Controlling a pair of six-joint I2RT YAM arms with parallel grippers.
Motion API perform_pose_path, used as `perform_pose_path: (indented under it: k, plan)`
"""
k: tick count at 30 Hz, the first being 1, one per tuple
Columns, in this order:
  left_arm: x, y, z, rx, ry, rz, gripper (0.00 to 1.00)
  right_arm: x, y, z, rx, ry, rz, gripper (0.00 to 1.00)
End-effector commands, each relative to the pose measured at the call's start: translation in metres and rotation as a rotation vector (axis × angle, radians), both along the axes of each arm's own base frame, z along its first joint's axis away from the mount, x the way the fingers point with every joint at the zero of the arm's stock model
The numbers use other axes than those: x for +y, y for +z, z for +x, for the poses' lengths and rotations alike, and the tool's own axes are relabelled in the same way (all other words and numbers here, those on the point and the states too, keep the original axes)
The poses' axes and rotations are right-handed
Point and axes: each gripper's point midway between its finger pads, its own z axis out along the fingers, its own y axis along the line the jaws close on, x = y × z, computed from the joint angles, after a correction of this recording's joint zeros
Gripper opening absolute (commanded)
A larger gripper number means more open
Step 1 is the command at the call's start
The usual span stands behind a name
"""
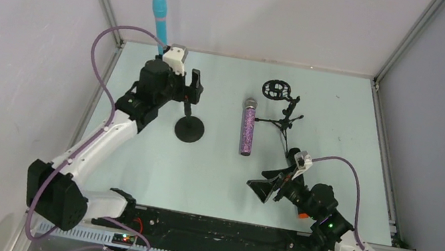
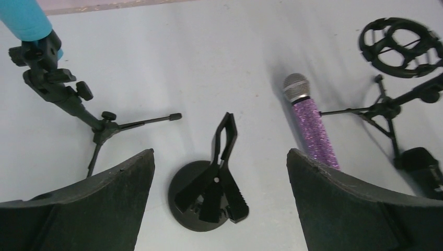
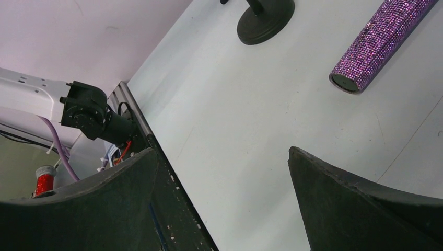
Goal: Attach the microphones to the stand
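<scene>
The light blue microphone stands tilted in the clip of a small black tripod stand; its barrel shows in the left wrist view. The purple glitter microphone lies flat on the table, silver head away from me, and shows in both wrist views. My left gripper is open and empty above a round-base stand with an empty clamp. My right gripper is open and empty, low over the table near the purple mic's butt end. The black microphone is partly hidden under my right wrist; its black head and orange end show.
A second black tripod stand with a round shock mount stands right of the purple mic. The round base sits mid-table. White walls with metal posts enclose the table. A black rail runs along the near edge.
</scene>
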Motion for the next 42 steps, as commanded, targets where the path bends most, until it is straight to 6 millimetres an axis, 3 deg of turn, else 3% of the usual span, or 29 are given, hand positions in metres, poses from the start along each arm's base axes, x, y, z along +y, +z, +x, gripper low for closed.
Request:
perform_pose_path:
  k: [1,8,17,30,32,33,34,36,38,42]
  plan:
    - [0.007,0.010,0.013,-0.047,0.023,0.092,1.00,-0.001,0.002,0.002,0.005,-0.013,0.007,1.00]
    - [-0.007,-0.009,0.015,-0.003,-0.042,0.106,1.00,-0.001,0.002,0.002,0.011,-0.016,0.007,1.00]
    - [-0.007,-0.024,0.011,0.021,-0.049,0.134,0.98,-0.002,0.000,0.004,0.021,-0.024,0.004,1.00]
    - [0.010,-0.041,0.006,0.049,0.034,0.223,0.88,-0.004,-0.002,0.006,0.032,-0.038,0.002,1.00]
    - [0.010,-0.042,0.004,0.051,0.028,0.229,0.81,-0.004,-0.002,0.006,0.033,-0.041,0.002,1.00]
    - [0.010,-0.041,0.003,0.050,0.023,0.229,0.68,-0.004,-0.002,0.006,0.034,-0.041,0.003,1.00]
    - [0.008,-0.041,0.001,0.049,0.011,0.229,0.45,-0.004,-0.002,0.006,0.036,-0.041,0.002,1.00]
    - [0.005,-0.038,-0.001,0.043,-0.010,0.223,0.17,-0.004,-0.002,0.006,0.035,-0.040,0.002,1.00]
    - [0.000,-0.035,-0.005,0.032,-0.034,0.223,0.04,-0.004,-0.002,0.007,0.035,-0.040,0.001,1.00]
    - [-0.005,-0.029,-0.010,0.020,-0.055,0.218,0.00,-0.004,-0.002,0.007,0.036,-0.042,0.002,1.00]
